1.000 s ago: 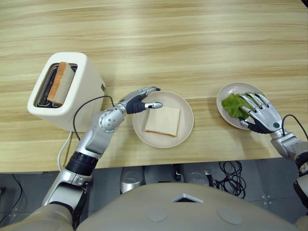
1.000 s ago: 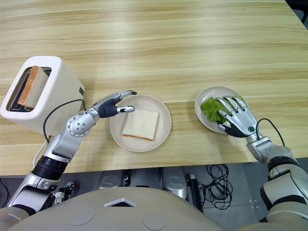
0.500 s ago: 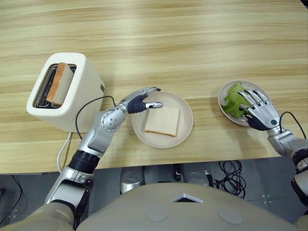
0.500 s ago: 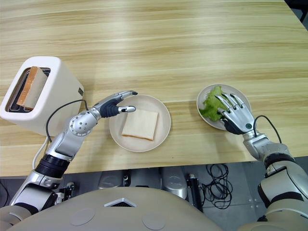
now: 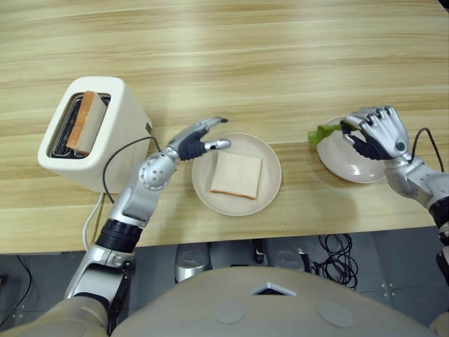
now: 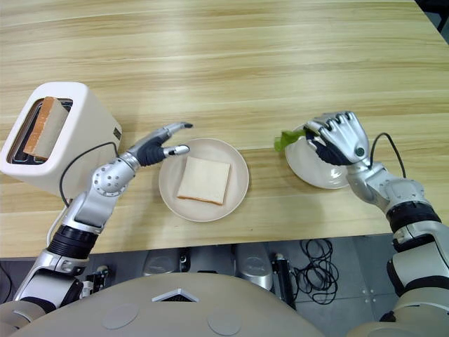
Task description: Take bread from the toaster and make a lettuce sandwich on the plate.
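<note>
A: Lettuce, how is it looking?
B: A small ruffled green leaf (image 5: 321, 133) is sticking out to the left of the right hand (image 5: 379, 128). That hand's fingers are curling in and pinching it.
A: Bread?
B: A pale square slice (image 5: 237, 175) is lying flat just right of the left hand (image 5: 193, 142). That hand's fingers are stretching out, spread, gripping nothing. A browner slice (image 5: 84, 123) is standing well to that hand's left.
A: Surface?
B: A light wooden table (image 5: 280, 56) is running under both hands. Grey floor with cables (image 5: 337, 249) is showing past its near edge.
A: Containers?
B: The plate (image 5: 270, 158) is carrying the pale slice, and the left hand is hovering at its left rim. The small dish (image 5: 354, 165) is sitting right under the right hand, with the leaf hanging over its left rim. The white toaster (image 5: 123, 133) is holding the browner slice upright in one slot.
</note>
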Controlling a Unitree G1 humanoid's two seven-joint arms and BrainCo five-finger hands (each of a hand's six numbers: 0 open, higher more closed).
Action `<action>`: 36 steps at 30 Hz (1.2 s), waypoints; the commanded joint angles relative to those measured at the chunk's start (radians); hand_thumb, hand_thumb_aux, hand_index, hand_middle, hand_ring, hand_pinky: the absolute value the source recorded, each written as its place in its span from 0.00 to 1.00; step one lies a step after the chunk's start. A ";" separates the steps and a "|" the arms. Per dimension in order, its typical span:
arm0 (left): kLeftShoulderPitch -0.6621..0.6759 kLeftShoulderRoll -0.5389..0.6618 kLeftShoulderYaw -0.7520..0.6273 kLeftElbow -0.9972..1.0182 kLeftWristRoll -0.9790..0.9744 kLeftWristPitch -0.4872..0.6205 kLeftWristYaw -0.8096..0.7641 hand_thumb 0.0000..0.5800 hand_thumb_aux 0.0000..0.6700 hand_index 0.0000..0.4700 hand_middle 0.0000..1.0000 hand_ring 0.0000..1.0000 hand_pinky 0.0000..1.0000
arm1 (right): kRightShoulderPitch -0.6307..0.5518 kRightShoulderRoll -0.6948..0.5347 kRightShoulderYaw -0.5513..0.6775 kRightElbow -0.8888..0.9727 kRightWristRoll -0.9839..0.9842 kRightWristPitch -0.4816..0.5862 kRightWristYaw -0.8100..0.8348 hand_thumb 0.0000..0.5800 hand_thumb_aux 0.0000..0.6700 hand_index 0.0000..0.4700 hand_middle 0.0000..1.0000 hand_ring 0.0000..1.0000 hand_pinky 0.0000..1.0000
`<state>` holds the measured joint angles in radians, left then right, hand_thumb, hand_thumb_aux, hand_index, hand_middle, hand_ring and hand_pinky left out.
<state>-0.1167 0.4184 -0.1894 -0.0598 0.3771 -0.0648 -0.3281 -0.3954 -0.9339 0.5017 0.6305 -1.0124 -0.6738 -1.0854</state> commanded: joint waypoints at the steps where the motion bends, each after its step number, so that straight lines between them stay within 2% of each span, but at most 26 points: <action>1: 0.013 0.024 0.106 -0.071 -0.055 0.032 0.019 0.00 0.00 0.00 0.00 0.00 0.00 | 0.001 0.020 -0.033 -0.161 0.018 -0.012 0.105 1.00 1.00 0.98 1.00 1.00 1.00; 4: 0.012 0.053 0.195 -0.147 -0.077 0.047 0.028 0.00 0.00 0.00 0.00 0.00 0.00 | -0.035 0.074 -0.029 -0.251 0.012 -0.032 0.176 1.00 1.00 0.98 1.00 1.00 1.00; 8: 0.007 0.087 0.265 -0.214 -0.093 0.062 0.031 0.00 0.00 0.00 0.00 0.00 0.00 | -0.081 0.149 -0.005 -0.271 -0.009 -0.066 0.231 1.00 1.00 0.98 1.00 1.00 1.00; 15: 0.032 0.145 0.393 -0.358 -0.113 0.109 0.020 0.00 0.00 0.00 0.00 0.00 0.00 | -0.217 0.352 0.116 -0.107 -0.101 -0.121 0.235 1.00 1.00 0.98 1.00 1.00 1.00; 21: 0.073 0.184 0.480 -0.381 -0.126 0.130 0.013 0.00 0.00 0.00 0.00 0.00 0.00 | -0.279 0.469 0.209 0.028 -0.155 -0.137 0.214 1.00 1.00 0.98 1.00 1.00 1.00; 30: 0.153 0.217 0.569 -0.366 -0.130 0.136 0.002 0.00 0.00 0.00 0.00 0.00 0.00 | -0.235 0.449 0.307 0.088 -0.176 -0.190 0.258 1.00 1.00 0.98 1.00 1.00 1.00; 36: 0.166 0.224 0.585 -0.356 -0.121 0.138 0.002 0.00 0.00 0.00 0.00 0.00 0.00 | -0.175 0.374 0.304 0.012 -0.153 -0.214 0.323 1.00 1.00 0.98 1.00 1.00 1.00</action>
<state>0.0366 0.6243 0.3867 -0.4313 0.2612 0.0611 -0.3184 -0.5839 -0.5441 0.8066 0.6728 -1.1769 -0.8742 -0.7964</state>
